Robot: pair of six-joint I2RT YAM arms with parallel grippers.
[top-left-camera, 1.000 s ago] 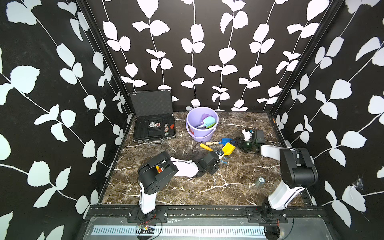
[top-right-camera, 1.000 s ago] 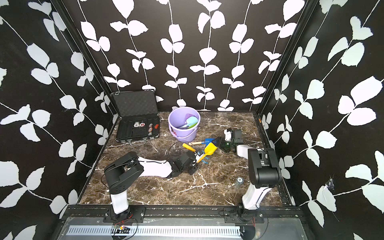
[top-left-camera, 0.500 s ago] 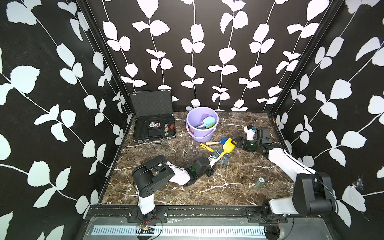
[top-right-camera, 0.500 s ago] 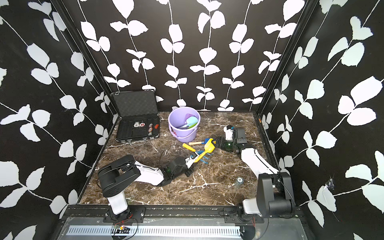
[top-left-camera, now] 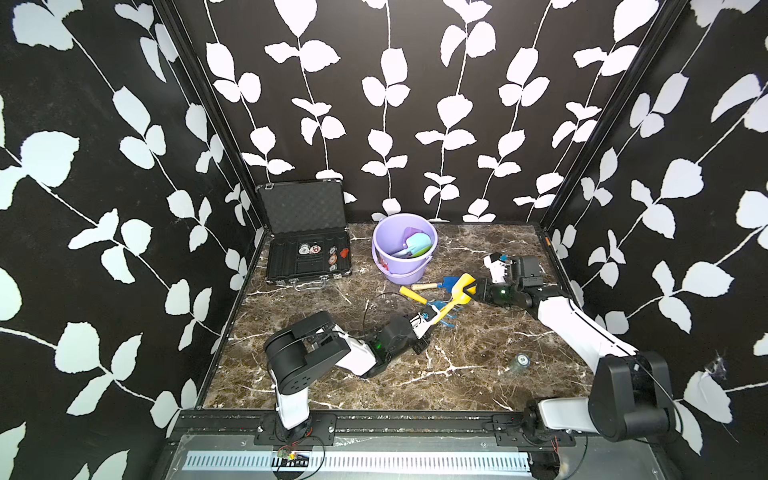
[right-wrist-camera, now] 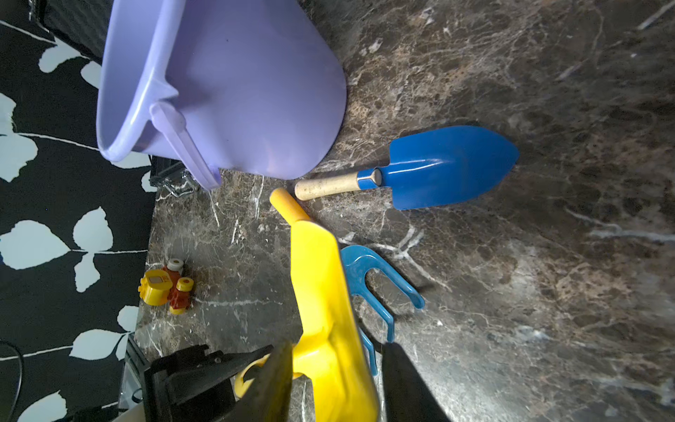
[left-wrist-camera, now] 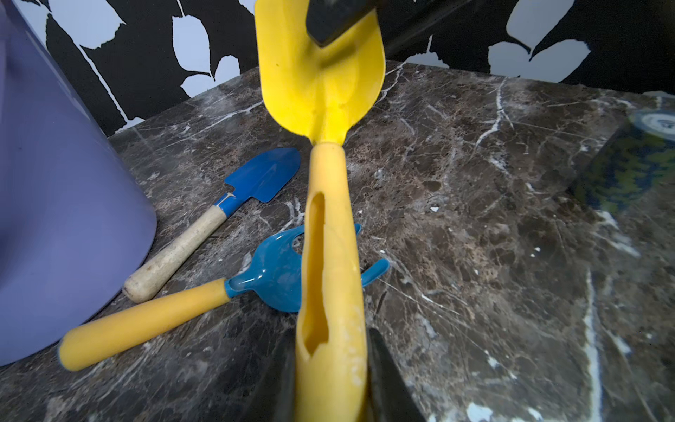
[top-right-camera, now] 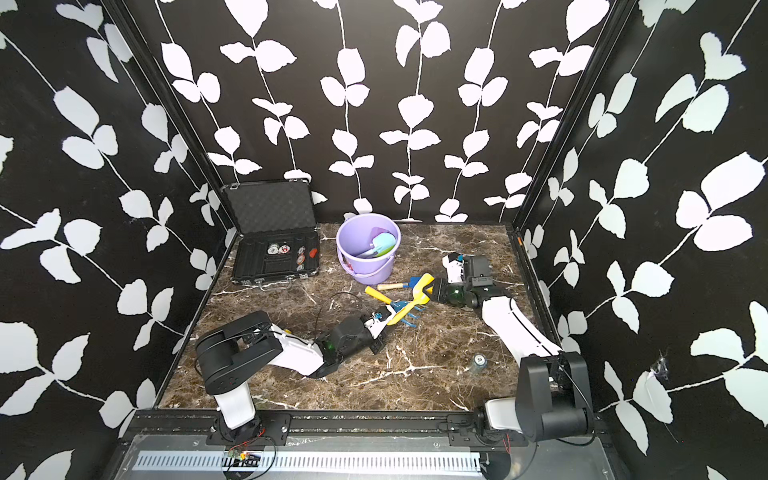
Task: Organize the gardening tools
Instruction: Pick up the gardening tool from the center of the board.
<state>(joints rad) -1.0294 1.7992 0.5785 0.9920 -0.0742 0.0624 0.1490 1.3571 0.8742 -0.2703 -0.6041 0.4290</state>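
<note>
At the far left, an open black hard case with a foam-lined lid lies at the back corner, with round poker chips in its tray. The right wrist view shows a small yellow-and-red toy vehicle by the table's edge, under the wall.

The left gripper lies low over the table, its jaws pinching the handle end of the yellow plastic spade, which slants up off the surface. Behind it stands a lavender plastic bucket with a light blue scoop inside.

Under the spade lies the blue-headed rake with a yellow handle, its tines poking out beside the blade. The blue metal trowel with a wooden handle lies just beyond it, the handle end close to the bucket's base.

The right gripper straddles the spade's blade. One finger lies against it; whether the jaws are actually squeezing it I cannot tell.

Further right and nearer the front, a small blue and yellow-green cylinder with a pale round top stands alone.

The tabletop is dark brown marble pattern with white veins. Black walls printed with white leaf vines close in three sides.
</note>
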